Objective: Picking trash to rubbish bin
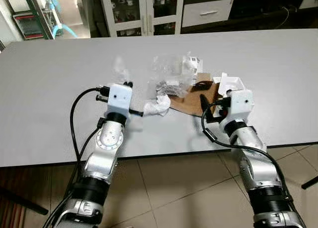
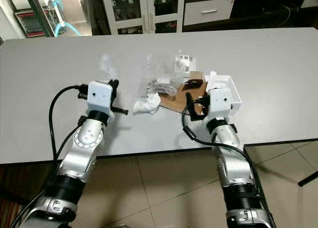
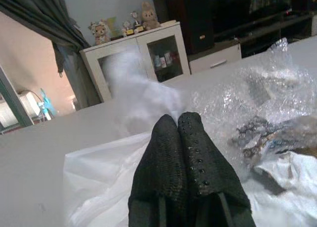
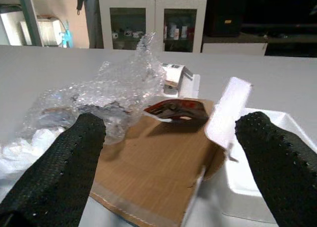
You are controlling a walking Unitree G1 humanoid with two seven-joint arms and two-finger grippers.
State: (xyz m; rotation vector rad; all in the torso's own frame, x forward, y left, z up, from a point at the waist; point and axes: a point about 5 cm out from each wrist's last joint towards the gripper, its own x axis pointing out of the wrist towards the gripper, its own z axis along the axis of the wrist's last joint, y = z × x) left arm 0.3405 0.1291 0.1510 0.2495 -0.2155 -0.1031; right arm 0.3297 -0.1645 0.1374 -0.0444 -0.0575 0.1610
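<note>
While two end effectors (image 1: 128,84) (image 1: 206,105) hover, one cardboard (image 1: 191,98)

Crumpled bubble wrap (image 1: 171,71), a white paper wad (image 1: 157,105), brown cardboard (image 1: 191,97) and a white tray (image 1: 231,84) lie clustered mid-table.

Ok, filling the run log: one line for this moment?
left gripper: shut on clear plastic bag | right gripper: open over cardboard piece | table

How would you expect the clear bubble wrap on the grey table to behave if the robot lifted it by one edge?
The bubble wrap is crumpled and see-through, so it is probably very light and floppy, sagging rather than holding shape. Its glossy film may slip between tool fingers. It lies partly over the brown cardboard and dark scraps, so lifting could drag those along.
</note>
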